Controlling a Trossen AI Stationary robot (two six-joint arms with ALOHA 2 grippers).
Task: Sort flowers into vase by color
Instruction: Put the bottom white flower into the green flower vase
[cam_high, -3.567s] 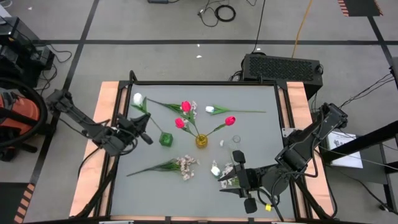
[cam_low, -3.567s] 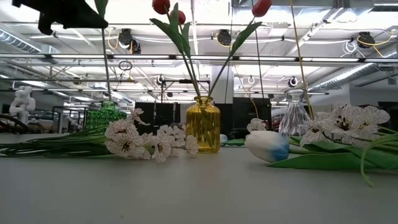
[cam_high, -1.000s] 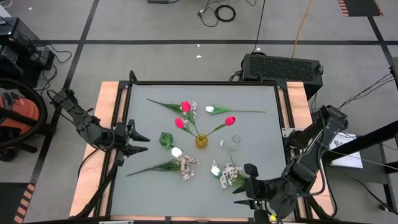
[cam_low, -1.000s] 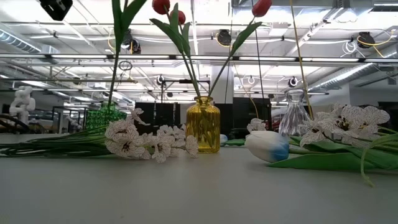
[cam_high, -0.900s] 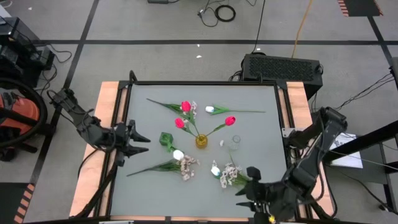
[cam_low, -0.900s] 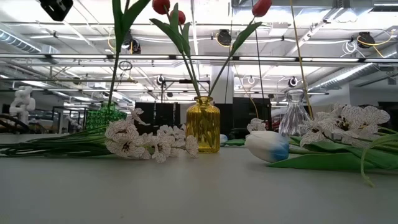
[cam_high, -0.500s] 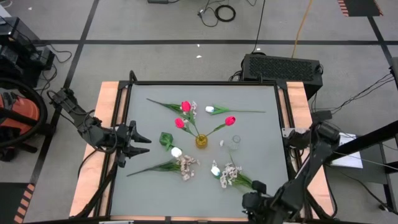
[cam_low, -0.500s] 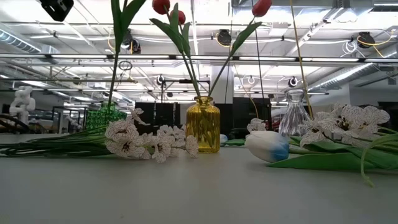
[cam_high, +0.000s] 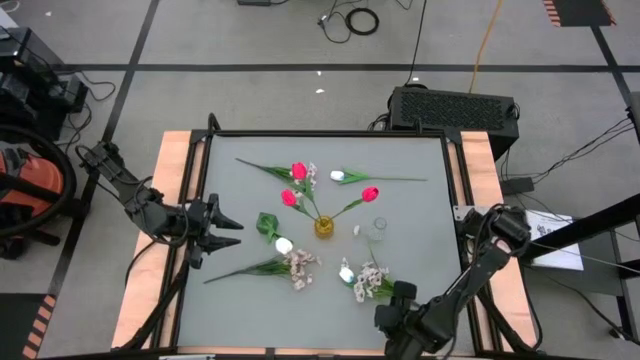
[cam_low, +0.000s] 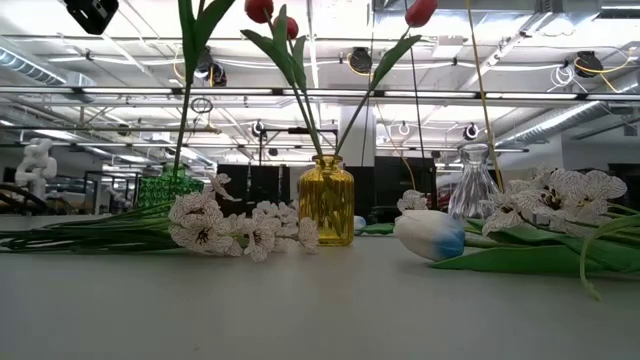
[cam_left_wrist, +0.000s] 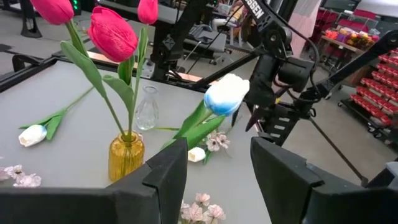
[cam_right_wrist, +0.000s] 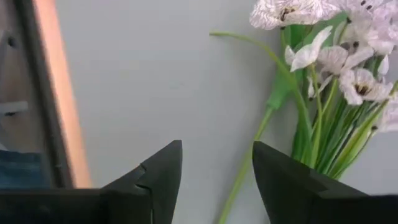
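Observation:
A yellow vase (cam_high: 323, 227) holds three pink-red tulips (cam_high: 298, 172) by their stems. A white tulip (cam_high: 284, 244) stands with its stem in the green vase (cam_high: 267, 225). The clear vase (cam_high: 379, 228) holds nothing. A second white tulip (cam_high: 338, 176) lies at the far side, and a third (cam_high: 346, 272) lies beside a pale spray (cam_high: 370, 278). Another spray (cam_high: 298, 265) lies to its left. My left gripper (cam_high: 232, 229) hovers open at the table's left edge. My right gripper (cam_right_wrist: 217, 152) is open near the front edge, its fingers on either side of a thin green stem beside that spray without touching it.
The table's wooden rim (cam_high: 170, 200) runs beside my left arm. Bare grey table top lies along the near left (cam_high: 240, 320) and at the right (cam_high: 430, 230). A black box (cam_high: 455, 108) stands on the floor beyond the far edge.
My right gripper has drawn back toward the table's near edge, away from the spray's blossoms, and its arm has swung round behind it. The white tulip in the green vase has swung from leaning toward the far left to leaning toward the near right; the other flowers and the vases stay where they were.

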